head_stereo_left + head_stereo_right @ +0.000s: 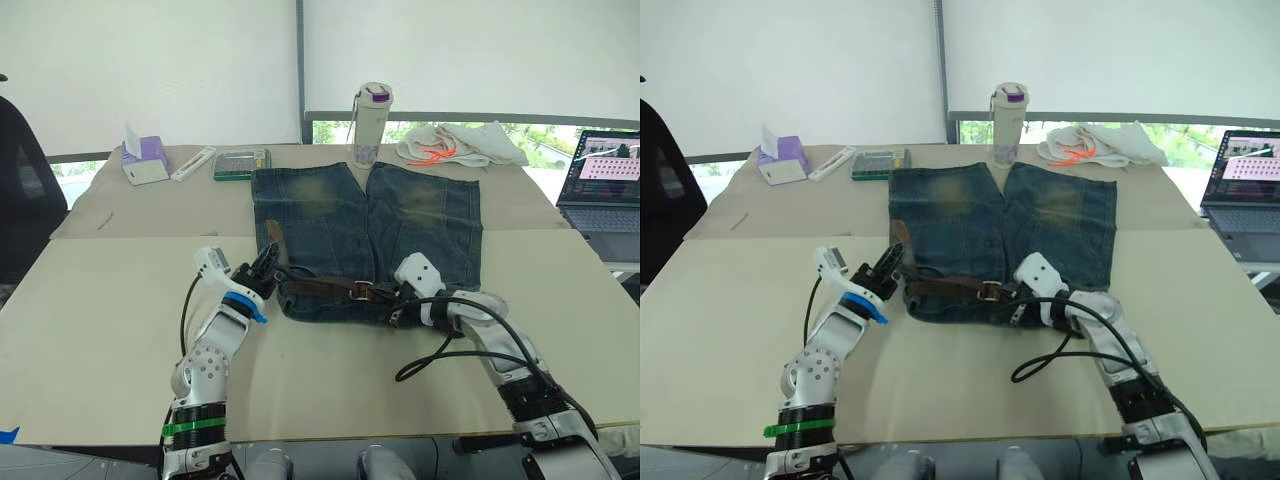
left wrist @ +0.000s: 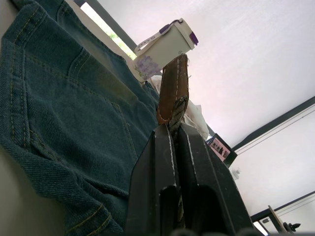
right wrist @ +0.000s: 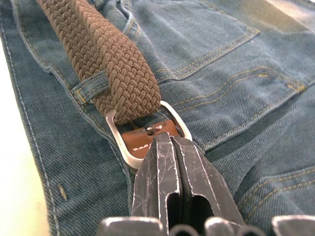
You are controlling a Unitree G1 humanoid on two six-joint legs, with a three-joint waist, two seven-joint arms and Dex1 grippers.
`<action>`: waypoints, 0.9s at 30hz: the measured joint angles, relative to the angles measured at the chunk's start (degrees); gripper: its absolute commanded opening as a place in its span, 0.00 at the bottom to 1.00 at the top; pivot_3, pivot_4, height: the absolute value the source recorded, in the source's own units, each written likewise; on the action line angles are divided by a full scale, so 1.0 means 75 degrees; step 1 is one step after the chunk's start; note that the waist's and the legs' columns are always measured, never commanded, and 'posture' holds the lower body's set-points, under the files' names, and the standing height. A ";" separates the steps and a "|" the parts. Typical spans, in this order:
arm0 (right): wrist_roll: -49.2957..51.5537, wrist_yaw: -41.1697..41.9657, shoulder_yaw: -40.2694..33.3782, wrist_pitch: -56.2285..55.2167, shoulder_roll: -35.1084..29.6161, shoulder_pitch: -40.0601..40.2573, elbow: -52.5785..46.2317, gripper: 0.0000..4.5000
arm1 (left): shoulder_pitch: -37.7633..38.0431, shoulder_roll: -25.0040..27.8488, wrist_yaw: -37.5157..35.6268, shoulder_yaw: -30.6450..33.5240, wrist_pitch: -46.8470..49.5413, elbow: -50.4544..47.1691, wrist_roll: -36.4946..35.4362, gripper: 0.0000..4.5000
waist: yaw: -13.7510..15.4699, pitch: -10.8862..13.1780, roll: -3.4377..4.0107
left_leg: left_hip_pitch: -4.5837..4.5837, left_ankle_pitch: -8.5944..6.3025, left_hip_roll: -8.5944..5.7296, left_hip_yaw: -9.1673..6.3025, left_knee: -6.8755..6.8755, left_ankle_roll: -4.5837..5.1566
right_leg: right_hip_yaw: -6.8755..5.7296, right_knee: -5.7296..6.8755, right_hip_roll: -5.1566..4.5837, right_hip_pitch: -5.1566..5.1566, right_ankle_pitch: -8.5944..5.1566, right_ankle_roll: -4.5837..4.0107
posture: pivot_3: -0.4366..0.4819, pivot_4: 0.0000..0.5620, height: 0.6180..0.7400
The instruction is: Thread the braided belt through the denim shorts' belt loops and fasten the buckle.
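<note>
Fastening looks like the step in hand, judging by how things lie: the shorts (image 1: 365,240) are spread flat on the table (image 1: 110,340), waistband nearest me, and the belt (image 1: 320,288) already runs along that waistband, passing under at least one loop (image 3: 91,84) close to the buckle (image 3: 147,132). To do it well, I judge I should keep the buckle pinned flat and steady with my right gripper (image 3: 165,140) while my left gripper (image 1: 266,266) pulls the leather tip (image 2: 173,88), already through the frame and folded back, away to the left, so the braid neither twists nor drags the denim into folds; the braid must slide through the frame squarely, and any slack should be taken up slowly so the strap stays in its loops. My left gripper is clenched on the belt's tip end at the shorts' left edge, with the tip standing up between the fingers (image 2: 162,162). My right gripper is closed, its fingertips pressed together on the brown leather tab inside the silver frame, at the middle of the waistband.
</note>
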 measured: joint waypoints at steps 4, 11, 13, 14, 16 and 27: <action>0.0017 0.0341 0.0001 -0.0255 0.0122 -0.0127 0.0238 0.01 | 0.0017 0.0063 -0.0043 0.0001 -0.0001 0.0000 0.0046 0.00 | -0.0001 0.0000 0.0000 | 0.0000 0.0000 0.0001 -0.0002 0.0000 0.0000 | 0.0000 0.0001 0.0001 0.0000 0.0000 0.0000 | 0.48 0.27 1.00; -0.0002 0.0488 0.0001 -0.0506 0.0304 -0.0365 0.0700 0.01 | 0.0162 0.0263 -0.0219 0.0010 -0.0153 0.0016 0.0265 0.00 | -0.0014 0.0000 0.0001 | 0.0002 0.0000 0.0002 -0.0006 -0.0002 0.0000 | 0.0001 0.0004 0.0000 -0.0003 0.0001 -0.0001 | 0.48 0.27 1.00; -0.0008 0.0502 0.0001 -0.0524 0.0310 -0.0445 0.0789 0.01 | 0.0183 0.0298 -0.0256 0.0010 -0.0160 0.0022 0.0295 0.00 | -0.0010 0.0000 0.0001 | 0.0002 0.0000 0.0003 -0.0006 -0.0002 -0.0001 | 0.0001 0.0004 0.0001 -0.0003 0.0001 -0.0001 | 0.48 0.27 1.00; -0.0006 0.0539 0.0000 -0.0551 0.0313 -0.0519 0.0866 0.01 | 0.0207 0.0327 -0.0294 0.0010 -0.0183 0.0028 0.0350 0.00 | -0.0005 0.0000 0.0002 | 0.0002 0.0000 0.0003 -0.0006 -0.0002 0.0000 | 0.0001 0.0003 0.0001 -0.0003 0.0001 -0.0002 | 0.48 0.27 1.00; 0.0001 0.0668 -0.0003 -0.0692 0.0312 -0.0594 0.1071 0.01 | 0.0277 0.0378 -0.0373 0.0021 -0.0217 0.0087 0.0442 0.00 | 0.0000 0.0000 0.0002 | 0.0002 0.0000 0.0000 -0.0006 -0.0002 0.0000 | 0.0001 0.0002 -0.0003 -0.0003 0.0001 -0.0001 | 0.48 0.27 1.00; 0.0076 0.1501 -0.0009 -0.0801 0.0290 -0.1039 0.1716 0.01 | 0.0303 0.0442 -0.0520 0.0076 -0.0333 0.0258 0.0666 0.00 | -0.0022 0.0000 0.0002 | 0.0003 0.0000 0.0002 -0.0007 -0.0002 0.0000 | 0.0001 0.0004 -0.0002 -0.0003 0.0001 -0.0002 | 0.48 0.27 1.00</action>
